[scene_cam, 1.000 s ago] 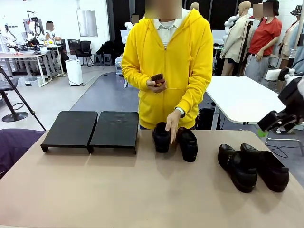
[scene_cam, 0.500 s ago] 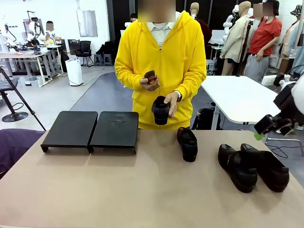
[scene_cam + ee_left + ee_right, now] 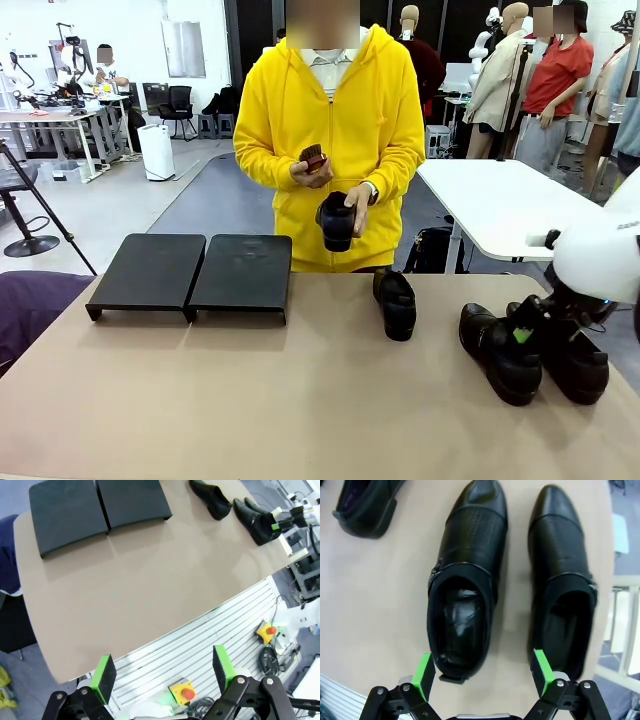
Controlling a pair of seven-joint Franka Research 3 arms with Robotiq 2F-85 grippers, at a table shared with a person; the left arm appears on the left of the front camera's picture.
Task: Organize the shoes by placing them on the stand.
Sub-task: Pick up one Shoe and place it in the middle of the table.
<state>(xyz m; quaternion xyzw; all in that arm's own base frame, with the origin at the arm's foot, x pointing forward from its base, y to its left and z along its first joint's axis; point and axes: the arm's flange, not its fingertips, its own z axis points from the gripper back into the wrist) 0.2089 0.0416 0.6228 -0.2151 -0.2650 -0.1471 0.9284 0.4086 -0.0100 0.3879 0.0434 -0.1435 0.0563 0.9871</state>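
Observation:
Two long black dress shoes [image 3: 500, 352] [image 3: 572, 358] lie side by side at the table's right. My right gripper [image 3: 522, 332] hangs open just above them; in the right wrist view its pads straddle the heel end of the left shoe [image 3: 465, 585]. One loafer [image 3: 397, 303] rests mid-table. The person holds the other loafer [image 3: 336, 222] in one hand, above the far edge. The black two-panel stand [image 3: 190, 272] sits empty at the far left. My left gripper [image 3: 162, 671] is open, high above the near table edge, with the stand [image 3: 97, 507] far below it.
The person in a yellow hoodie stands at the far side, holding a small brown object [image 3: 314, 158] in the other hand. A white table [image 3: 500, 205] stands behind to the right. Bare tabletop [image 3: 250, 390] spreads between stand and shoes.
The person lifted one loafer off the table and holds it at chest height. My right arm came down from the right edge to just above the pair of dress shoes.

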